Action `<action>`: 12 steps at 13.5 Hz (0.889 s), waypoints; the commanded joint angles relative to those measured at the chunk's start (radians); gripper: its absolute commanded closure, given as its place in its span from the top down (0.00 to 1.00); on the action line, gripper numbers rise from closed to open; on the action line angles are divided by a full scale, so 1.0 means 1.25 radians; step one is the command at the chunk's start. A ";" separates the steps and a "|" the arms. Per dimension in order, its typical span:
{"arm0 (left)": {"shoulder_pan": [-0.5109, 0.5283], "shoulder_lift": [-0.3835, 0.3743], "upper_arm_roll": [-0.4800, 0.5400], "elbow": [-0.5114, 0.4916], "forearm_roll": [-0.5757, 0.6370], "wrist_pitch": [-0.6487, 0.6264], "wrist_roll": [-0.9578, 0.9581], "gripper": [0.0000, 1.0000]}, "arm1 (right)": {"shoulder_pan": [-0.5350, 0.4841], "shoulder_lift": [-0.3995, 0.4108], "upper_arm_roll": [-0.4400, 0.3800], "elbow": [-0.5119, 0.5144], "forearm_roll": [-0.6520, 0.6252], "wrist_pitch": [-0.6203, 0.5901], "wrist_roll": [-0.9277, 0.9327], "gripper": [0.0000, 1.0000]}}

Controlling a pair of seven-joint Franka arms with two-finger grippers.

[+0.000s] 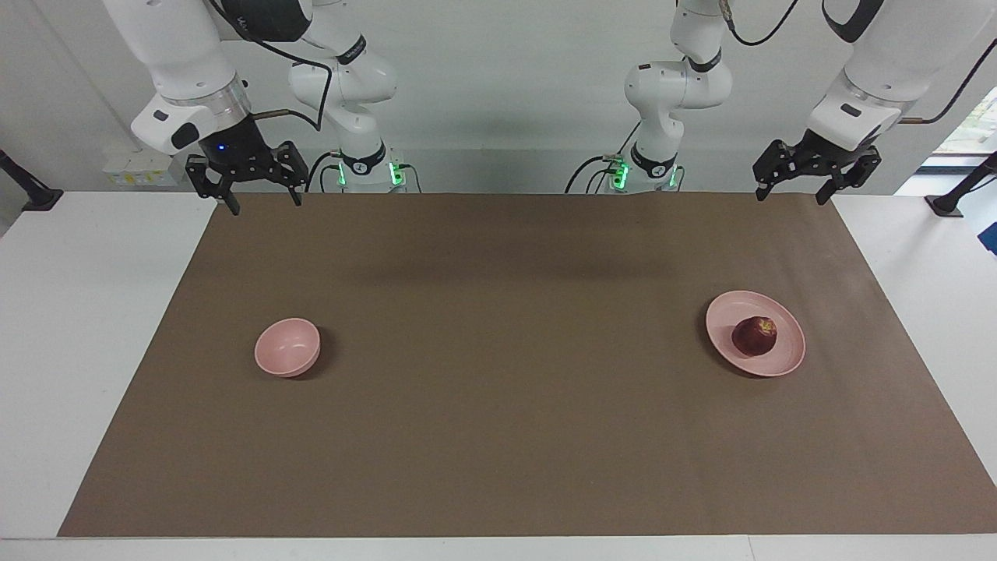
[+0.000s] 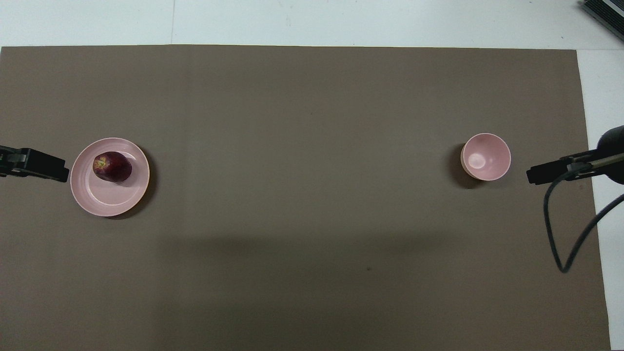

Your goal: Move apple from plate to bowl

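Waiting at start: apple (image 1: pixel 754 336) on plate (image 1: pixel 788 361) toward left arm's end of surface (image 1: pixel 498 436); bowl (image 1: pixel 287 347) empty toward right arm's end. Left end effector (image 1: pixel 790 192) and right end effector (image 1: pixel 263 201) both spread, empty, raised over plate and bowl. Pick, carry, drop all remain.

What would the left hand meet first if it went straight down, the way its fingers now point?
Probably the apple on the plate. The left hand hangs open high above it.

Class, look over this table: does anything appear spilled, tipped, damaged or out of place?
Nothing stands out. The apple sits whole on the plate, the bowl stands upright and empty, and nothing is spilled.
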 commanded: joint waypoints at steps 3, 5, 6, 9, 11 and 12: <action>0.008 -0.003 0.001 -0.094 -0.012 0.110 0.019 1.00 | -0.009 -0.003 0.007 0.000 -0.007 0.006 -0.010 1.00; 0.025 0.000 0.001 -0.122 -0.012 0.151 0.047 1.00 | -0.009 -0.003 0.007 0.000 -0.007 0.006 -0.010 1.00; 0.033 0.004 0.001 -0.128 -0.012 0.162 0.058 1.00 | -0.009 -0.003 0.007 0.000 -0.007 0.006 -0.009 1.00; 0.060 0.030 0.001 -0.171 -0.014 0.234 0.107 1.00 | -0.009 -0.003 0.007 0.000 -0.007 0.006 -0.009 1.00; 0.076 0.041 0.001 -0.217 -0.024 0.314 0.123 1.00 | -0.009 -0.003 0.007 0.000 -0.007 0.006 -0.010 1.00; 0.078 0.046 0.001 -0.232 -0.024 0.341 0.131 1.00 | -0.009 -0.003 0.007 0.000 -0.007 0.006 -0.009 1.00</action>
